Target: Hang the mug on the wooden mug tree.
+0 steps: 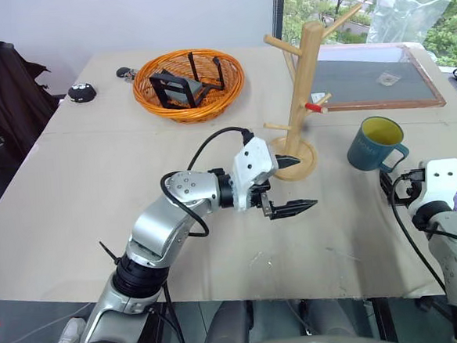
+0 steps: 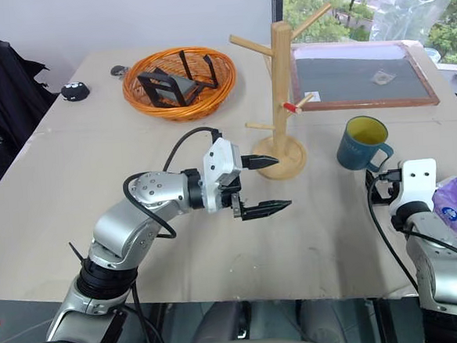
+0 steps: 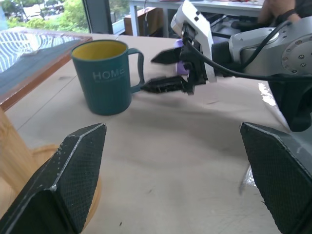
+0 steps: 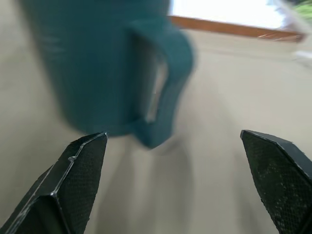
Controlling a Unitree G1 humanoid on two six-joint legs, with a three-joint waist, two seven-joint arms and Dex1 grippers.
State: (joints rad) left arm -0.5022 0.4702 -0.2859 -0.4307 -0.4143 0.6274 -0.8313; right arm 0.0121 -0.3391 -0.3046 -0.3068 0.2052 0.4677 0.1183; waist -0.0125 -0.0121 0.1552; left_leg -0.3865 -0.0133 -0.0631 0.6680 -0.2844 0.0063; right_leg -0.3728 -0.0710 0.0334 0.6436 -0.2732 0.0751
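Right wrist view puts our right gripper [image 4: 173,185], fingers released wide, just short of the dark teal-blue ceramic mug [image 4: 97,63], handle toward us; left gripper [image 1: 288,184], also released, sits farther off.

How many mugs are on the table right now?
1: the mug stands upright on the table, to the right of the wooden mug tree. Nothing hangs on its pegs.

Orange wicker basket [image 1: 189,85], framed board [image 1: 371,83]

Mug [image 1: 375,143] right of mug tree [image 1: 300,96]; basket [image 1: 189,84] behind-left; right pincer [image 3: 168,70] seemingly just beside mug handle.
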